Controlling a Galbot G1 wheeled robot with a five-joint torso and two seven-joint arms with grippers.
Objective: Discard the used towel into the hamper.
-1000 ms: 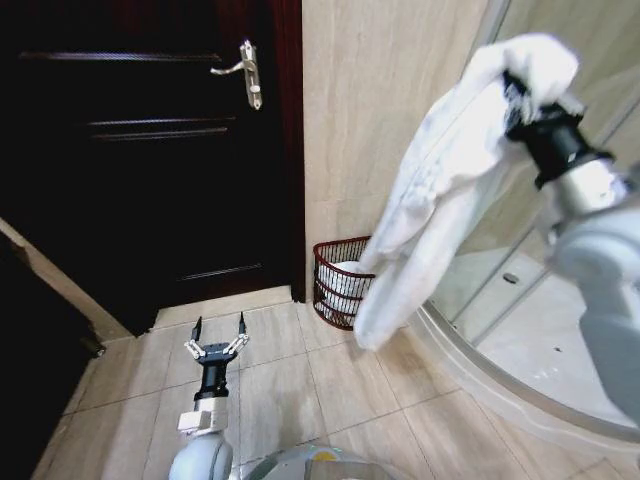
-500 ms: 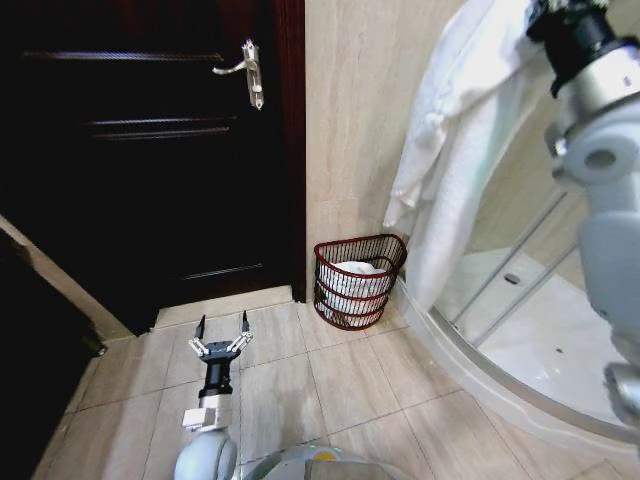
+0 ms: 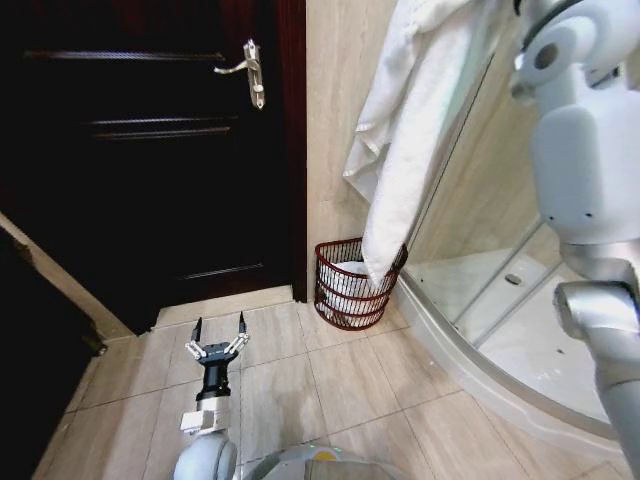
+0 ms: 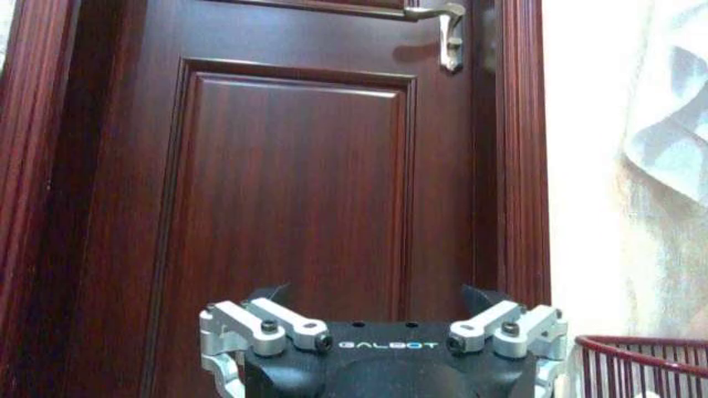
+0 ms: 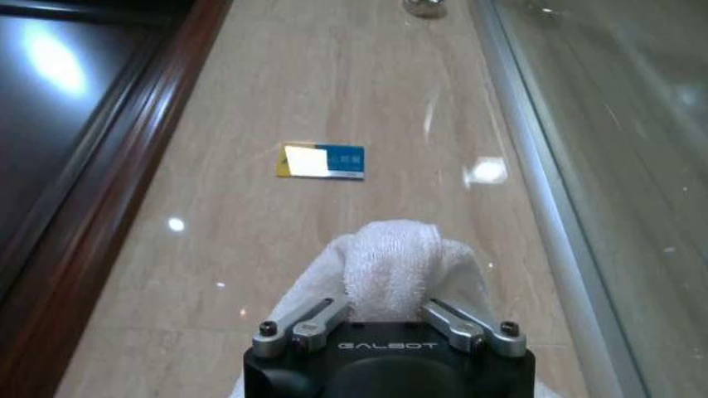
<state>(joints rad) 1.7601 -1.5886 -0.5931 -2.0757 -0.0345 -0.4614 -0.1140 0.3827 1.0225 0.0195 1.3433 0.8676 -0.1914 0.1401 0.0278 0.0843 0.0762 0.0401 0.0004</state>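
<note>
Hanging from the right gripper [image 5: 387,311], jaws clamped on its bunched top, the towel [image 3: 405,150] dangles at upper centre above the hamper [image 3: 352,283], unreleased; the left gripper [image 3: 218,338] idles open at lower left.

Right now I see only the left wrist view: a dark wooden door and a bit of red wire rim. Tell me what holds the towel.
Observer: The right gripper has its jaws shut on a bunch of the white terry towel, as the right wrist view shows.
Operator: Give me the towel's lower end against the hamper.
Observer: In the head view the towel hangs down in front of the beige wall. Its lower end overlaps the rim of the round dark red wire hamper. I cannot tell whether it is inside.
Operator: Report the hamper's contents.
Observer: Something white already lies inside it.
</note>
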